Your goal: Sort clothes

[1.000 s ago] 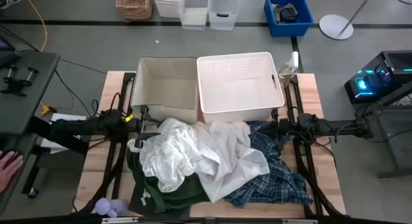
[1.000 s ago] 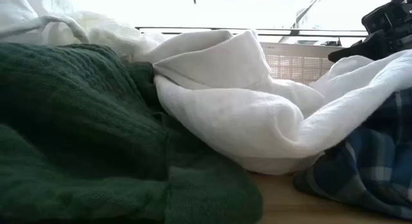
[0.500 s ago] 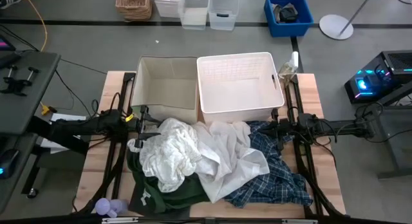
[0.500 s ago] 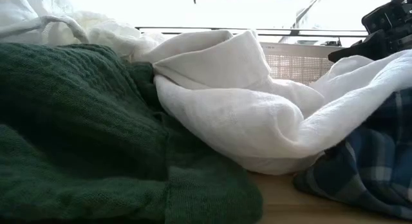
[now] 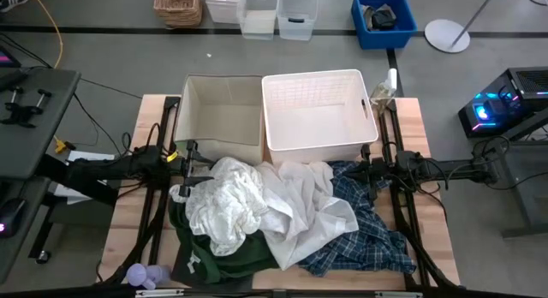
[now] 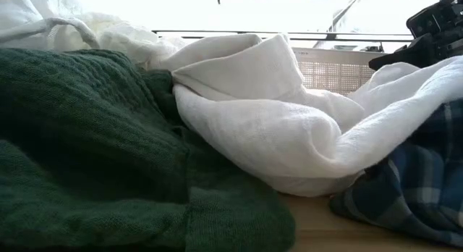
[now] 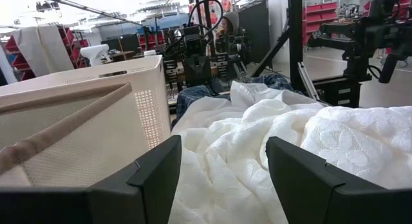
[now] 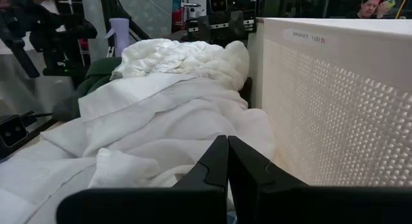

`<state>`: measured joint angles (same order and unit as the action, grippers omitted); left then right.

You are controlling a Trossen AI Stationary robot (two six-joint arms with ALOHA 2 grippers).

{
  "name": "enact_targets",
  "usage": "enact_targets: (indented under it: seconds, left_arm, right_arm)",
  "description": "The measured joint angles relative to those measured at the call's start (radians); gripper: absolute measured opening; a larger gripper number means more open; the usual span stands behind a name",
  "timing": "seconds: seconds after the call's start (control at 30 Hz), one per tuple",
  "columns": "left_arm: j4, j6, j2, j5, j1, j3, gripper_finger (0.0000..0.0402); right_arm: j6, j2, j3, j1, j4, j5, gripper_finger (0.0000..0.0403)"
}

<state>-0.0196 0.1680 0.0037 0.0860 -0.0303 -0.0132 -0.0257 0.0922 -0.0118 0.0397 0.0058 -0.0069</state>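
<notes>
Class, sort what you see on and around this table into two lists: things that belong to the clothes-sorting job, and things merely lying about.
Job:
crumpled white shirt
smooth white shirt
plaid shirt
green top
beige bin
white basket

Lying about:
lavender plastic item
blue crate
wicker basket

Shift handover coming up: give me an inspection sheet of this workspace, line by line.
Surface: wooden table, bare along its side edges, middle covered by a clothes pile.
Job's things: crumpled white shirt and smoother white shirt on top; dark green top beneath at the left; plaid shirt at the right. Beige bin and white basket behind the pile, nothing seen inside.
Clutter: lavender plastic item at the front left corner.
Grippers: left gripper open, beside the beige bin, facing the crumpled shirt; right gripper shut, by the white basket, empty.
Cables: yellow cable on the floor, far left.
Surroundings: blue crate, wicker basket and clear bins on the floor beyond.
</notes>
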Motion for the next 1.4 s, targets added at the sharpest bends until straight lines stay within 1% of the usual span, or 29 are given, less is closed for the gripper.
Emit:
enact_targets:
  seconds: [0.53, 0.57, 0.6, 0.67, 0.7, 0.73, 0.77, 0.8, 0.83, 0.9, 1.0, 1.1, 1.17, 1.23, 1.33, 1.4]
  left_arm:
    - [-0.017, 0.002, 0.001, -0.003, 0.000, 0.001, 0.0216]
    - [-0.069, -0.008, 0.006, -0.014, -0.001, 0.001, 0.0216]
    - [-0.154, -0.080, 0.014, -0.021, -0.001, 0.001, 0.0216]
    - [-0.375, -0.325, 0.030, -0.042, 0.000, 0.001, 0.0216]
    - [-0.497, -0.413, 0.054, -0.069, 0.000, -0.002, 0.0216]
    - [-0.607, -0.470, 0.087, -0.092, 0.000, -0.005, 0.0216]
    - [-0.681, -0.499, 0.121, -0.101, 0.000, -0.007, 0.0216]
    - [-0.727, -0.506, 0.173, -0.103, 0.004, -0.024, 0.0216]
    - [-0.739, -0.495, 0.235, -0.102, 0.010, -0.060, 0.0216]
    - [-0.713, -0.456, 0.385, -0.103, 0.029, -0.156, 0.0216]
    - [-0.675, -0.380, 0.689, -0.101, 0.065, -0.343, 0.0216]
    - [-0.671, -0.336, 0.992, -0.098, 0.084, -0.578, 0.0216]
    - [-0.676, -0.407, 1.152, -0.098, 0.088, -0.744, 0.0216]
    - [-0.679, -0.538, 1.279, -0.091, 0.097, -0.895, 0.0216]
    - [-0.680, -0.713, 1.427, -0.048, 0.108, -1.092, 0.0216]
    - [-0.687, -0.736, 1.515, -0.037, 0.114, -1.202, 0.0216]
  right_arm:
    - [0.000, 0.000, 0.000, 0.000, 0.000, 0.000, 0.0000]
    - [0.000, 0.000, 0.000, 0.000, 0.000, 0.000, 0.0000]
    - [0.000, 0.000, 0.000, 0.000, 0.000, 0.000, 0.0000]
    - [0.000, 0.000, 0.000, 0.000, 0.000, 0.000, 0.0000]
    - [0.000, 0.000, 0.000, 0.000, 0.000, 0.000, 0.0000]
    - [0.000, 0.000, 0.000, 0.000, 0.000, 0.000, 0.0000]
    - [0.000, 0.000, 0.000, 0.000, 0.000, 0.000, 0.0000]
    - [0.000, 0.001, 0.000, 0.000, 0.000, 0.000, 0.0000]
    - [0.000, 0.002, 0.000, 0.000, 0.000, 0.000, 0.0000]
    - [0.000, 0.002, 0.000, 0.000, 0.000, 0.000, 0.0000]
    - [0.000, 0.002, 0.000, 0.000, 0.000, 0.000, 0.0000]
    - [0.000, 0.002, 0.000, 0.000, 0.000, 0.000, 0.0000]
    - [0.000, 0.002, 0.000, 0.000, 0.000, 0.000, 0.0000]
    - [0.000, 0.002, 0.000, 0.000, 0.000, 0.000, 0.0000]
    - [0.000, 0.002, 0.000, 0.000, 0.000, 0.000, 0.0000]
    - [0.000, 0.002, 0.000, 0.000, 0.000, 0.000, 0.0000]
